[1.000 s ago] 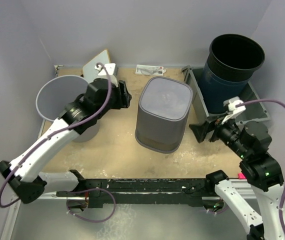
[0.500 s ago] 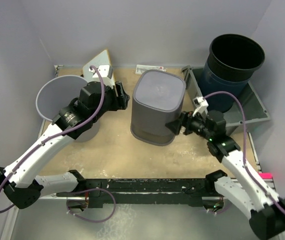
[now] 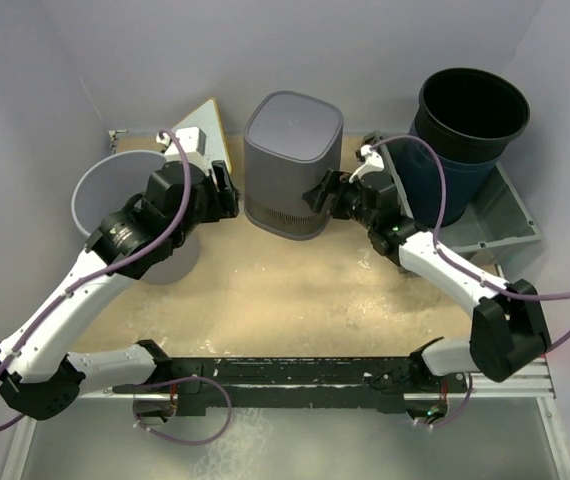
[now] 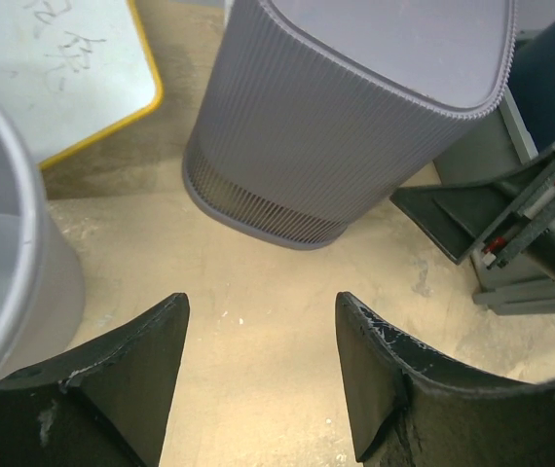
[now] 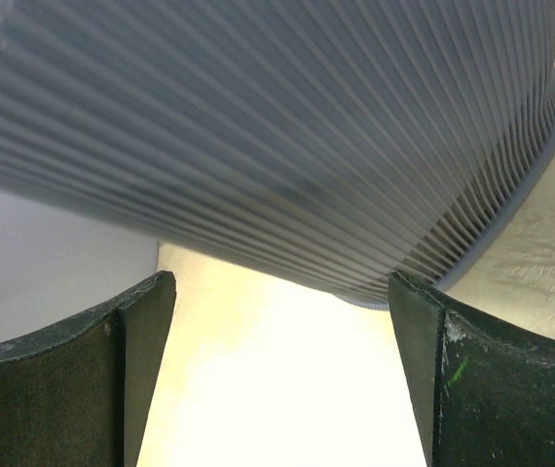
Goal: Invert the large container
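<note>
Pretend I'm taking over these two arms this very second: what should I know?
Left claw: open and empty, hovering just left of the ribbed grey container.
Right claw: open, holding nothing, close to the container's right wall; I cannot tell if it touches.
Container: at the back of the table, closed end up, wide rim down.
Done: it appears to be upside down already.
Left: probably just confirm the rim rests flat, then draw both arms back.
</note>
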Available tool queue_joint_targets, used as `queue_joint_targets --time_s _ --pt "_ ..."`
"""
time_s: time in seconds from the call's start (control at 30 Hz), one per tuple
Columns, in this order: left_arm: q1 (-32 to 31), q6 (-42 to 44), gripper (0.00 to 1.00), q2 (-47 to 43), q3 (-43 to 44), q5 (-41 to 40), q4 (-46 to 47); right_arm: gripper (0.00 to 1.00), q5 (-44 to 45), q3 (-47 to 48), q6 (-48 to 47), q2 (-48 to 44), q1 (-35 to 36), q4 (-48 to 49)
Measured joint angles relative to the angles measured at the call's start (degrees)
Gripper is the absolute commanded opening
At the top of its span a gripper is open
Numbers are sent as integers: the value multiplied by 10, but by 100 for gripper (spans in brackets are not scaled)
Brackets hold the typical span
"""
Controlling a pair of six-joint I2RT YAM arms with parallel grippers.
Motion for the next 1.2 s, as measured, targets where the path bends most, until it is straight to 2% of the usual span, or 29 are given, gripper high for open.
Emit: queue_joint_targets --time_s 0.23,0.37,0.47,0.6,0.77,0.87,0.97,1.2 --pt "0 -15 63 0 85 -82 -70 91 1 -99 -1 -96 18 15" --pt "0 -31 63 -3 124 -151 -109 92 17 -122 2 -92 26 29" --pt "0 -52 68 -14 135 -207 -146 93 45 -100 0 -42 30 42" --pt "0 -95 69 -15 141 -277 -216 95 72 -16 -4 53 30 48" --pt "1 -117 69 11 133 -306 -259 95 83 65 -9 102 30 34" --pt "4 -114 69 33 114 -299 -257 95 82 63 -14 63 30 25" --pt "17 -101 68 59 108 -284 -250 95 70 33 -24 -17 30 7" --pt "102 -36 64 82 44 -215 -163 95 59 -73 -40 -231 30 -65"
